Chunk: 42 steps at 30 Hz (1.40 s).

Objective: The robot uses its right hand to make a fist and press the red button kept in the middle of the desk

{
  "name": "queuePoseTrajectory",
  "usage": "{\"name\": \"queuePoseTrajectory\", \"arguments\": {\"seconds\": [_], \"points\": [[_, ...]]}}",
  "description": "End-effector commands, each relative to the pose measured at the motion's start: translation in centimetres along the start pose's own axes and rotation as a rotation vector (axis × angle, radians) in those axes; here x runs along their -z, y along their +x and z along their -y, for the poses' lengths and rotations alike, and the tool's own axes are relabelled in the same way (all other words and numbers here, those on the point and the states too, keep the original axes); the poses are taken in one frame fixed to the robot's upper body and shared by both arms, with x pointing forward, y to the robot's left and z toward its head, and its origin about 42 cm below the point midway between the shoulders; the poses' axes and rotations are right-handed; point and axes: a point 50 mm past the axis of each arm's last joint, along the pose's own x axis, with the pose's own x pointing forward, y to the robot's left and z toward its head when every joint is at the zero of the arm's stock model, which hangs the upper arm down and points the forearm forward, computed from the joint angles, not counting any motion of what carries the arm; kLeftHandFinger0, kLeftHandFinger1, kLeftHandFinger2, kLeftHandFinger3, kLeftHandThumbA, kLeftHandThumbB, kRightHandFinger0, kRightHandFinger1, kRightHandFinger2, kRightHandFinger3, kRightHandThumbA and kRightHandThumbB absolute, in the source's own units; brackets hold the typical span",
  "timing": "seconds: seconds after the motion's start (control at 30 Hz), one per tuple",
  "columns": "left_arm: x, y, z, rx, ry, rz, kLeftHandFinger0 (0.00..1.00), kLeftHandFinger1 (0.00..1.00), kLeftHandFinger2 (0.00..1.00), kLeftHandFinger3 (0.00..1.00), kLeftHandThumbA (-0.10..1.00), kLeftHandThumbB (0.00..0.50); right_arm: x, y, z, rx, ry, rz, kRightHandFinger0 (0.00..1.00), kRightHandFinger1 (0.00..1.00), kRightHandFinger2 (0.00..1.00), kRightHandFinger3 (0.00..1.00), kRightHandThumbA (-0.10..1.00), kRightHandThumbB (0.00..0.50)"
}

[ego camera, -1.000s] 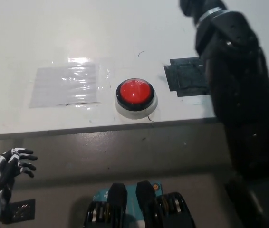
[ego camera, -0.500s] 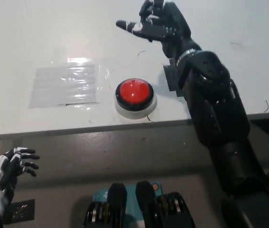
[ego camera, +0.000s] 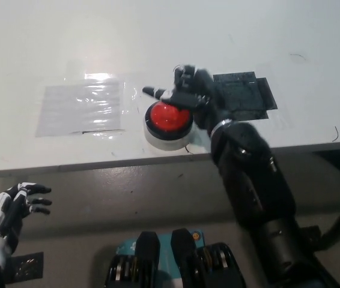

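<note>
While the black arm reached in from the lower right of the head view, the right hand [ego camera: 189,96] hovered at the far right edge of the red button [ego camera: 168,116], its palm overlapping the rim of the dome. Its fingers were mostly curled in, holding nothing, though one digit [ego camera: 152,92] stuck straight out to the left, past the far edge of the button; whether the hand actually touched the button I could not tell. The button itself sat just under and to the left of that hand, in a black ring on a white base, near the front edge of the white desk [ego camera: 50,36]. To the right of the hand, just behind the wrist, lay a dark patch of tape [ego camera: 251,96] flat on the desk. To the left, beyond the button, a clear plastic sheet [ego camera: 83,108] was stuck down and catching the light. Well apart from all this, down at the lower left and below the desk's edge, the white left hand [ego camera: 14,207] rested with its fingers spread apart, holding nothing, above a small dark marker [ego camera: 29,264] on the floor.
</note>
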Motion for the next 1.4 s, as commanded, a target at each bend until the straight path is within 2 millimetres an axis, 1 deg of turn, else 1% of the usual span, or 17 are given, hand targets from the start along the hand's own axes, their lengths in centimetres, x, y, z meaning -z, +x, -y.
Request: {"name": "queuePoseTrajectory", "arguments": {"seconds": [0.0,0.1,0.13,0.23,0.3,0.43,0.5,0.6,0.67,0.7,0.87,0.9,1.0,1.1,1.13,1.23,1.37], "points": [[-1.9,1.1,-0.3,0.024,0.005,0.077,0.40,0.41,0.48,0.59,0.65,0.137,-0.4,0.3,-2.7,-0.091,-0.010,0.074,0.00,0.00,0.00,0.06,1.00,0.289],[-2.0,1.4,-0.2,0.025,0.006,0.078,0.35,0.38,0.45,0.55,0.65,0.128,0.6,0.1,-3.1,-0.105,-0.018,0.059,0.00,0.00,0.00,0.05,1.00,0.300],[-1.9,1.4,-0.3,0.025,0.011,0.083,0.39,0.41,0.48,0.56,0.65,0.127,1.0,0.1,-3.3,-0.109,-0.020,0.046,0.00,0.00,0.00,0.06,1.00,0.309],[-2.1,1.4,-0.1,0.025,0.015,0.087,0.31,0.34,0.42,0.54,0.66,0.119,1.9,-0.1,-3.7,-0.121,-0.021,0.025,0.00,0.00,0.00,0.06,1.00,0.324],[-2.0,1.4,-0.1,0.022,0.012,0.087,0.35,0.37,0.44,0.56,0.66,0.120,2.5,0.1,-3.6,-0.117,-0.021,0.012,0.00,0.00,0.00,0.05,1.00,0.319],[-2.3,1.7,0.1,0.026,0.008,0.085,0.40,0.42,0.50,0.60,0.66,0.131,3.1,0.1,-2.8,-0.101,-0.038,0.000,0.00,0.00,0.00,0.05,1.00,0.327],[-2.8,2.1,0.0,0.019,0.008,0.103,0.30,0.34,0.41,0.53,0.64,0.115,3.9,0.1,-1.9,-0.079,-0.020,-0.031,0.00,0.00,0.00,0.06,1.00,0.310],[-2.8,2.1,0.0,0.019,-0.002,0.094,0.32,0.36,0.43,0.53,0.64,0.137,5.1,-0.2,-0.7,-0.038,0.000,-0.074,0.00,0.00,0.02,0.08,1.00,0.291],[-2.8,2.2,0.0,0.026,-0.006,0.105,0.25,0.30,0.37,0.49,0.64,0.137,5.6,-0.6,0.1,-0.004,0.025,-0.094,0.00,0.00,0.04,0.09,1.00,0.300],[-3.2,2.6,0.0,0.028,-0.010,0.106,0.26,0.30,0.38,0.50,0.64,0.148,5.6,-0.4,0.3,-0.002,0.044,-0.092,0.00,0.00,0.04,0.08,1.00,0.292],[-3.5,2.6,0.0,0.034,-0.007,0.116,0.28,0.31,0.38,0.50,0.65,0.127,6.3,-1.0,1.4,0.022,0.053,-0.135,0.00,0.00,0.12,0.24,1.00,0.287],[-3.5,2.6,0.0,0.031,0.023,0.121,0.33,0.36,0.44,0.55,0.67,0.126,6.4,-1.0,1.5,0.025,0.063,-0.137,0.00,0.00,0.13,0.25,1.00,0.287],[-3.4,2.7,0.0,0.035,0.012,0.118,0.36,0.37,0.45,0.56,0.66,0.127,6.9,-1.3,1.6,0.035,0.063,-0.154,0.00,0.00,0.12,0.23,1.00,0.313],[-3.4,2.7,-0.1,0.033,0.010,0.118,0.38,0.39,0.47,0.56,0.67,0.121,7.2,-1.5,1.6,0.036,0.063,-0.167,0.00,0.00,0.12,0.23,1.00,0.315],[-3.5,2.7,-0.1,0.040,0.008,0.118,0.34,0.36,0.44,0.54,0.66,0.125,7.7,-1.7,1.6,0.035,0.066,-0.182,0.00,0.00,0.12,0.24,1.00,0.325],[-3.5,2.7,-0.1,0.031,-0.004,0.112,0.31,0.33,0.41,0.53,0.64,0.123,8.1,-1.8,1.4,0.044,0.059,-0.192,0.00,0.00,0.13,0.25,1.00,0.332],[-3.5,2.7,-0.1,0.034,0.011,0.117,0.35,0.35,0.43,0.53,0.66,0.114,8.2,-2.0,1.1,0.038,0.060,-0.200,0.00,0.00,0.12,0.24,1.00,0.324]]}}
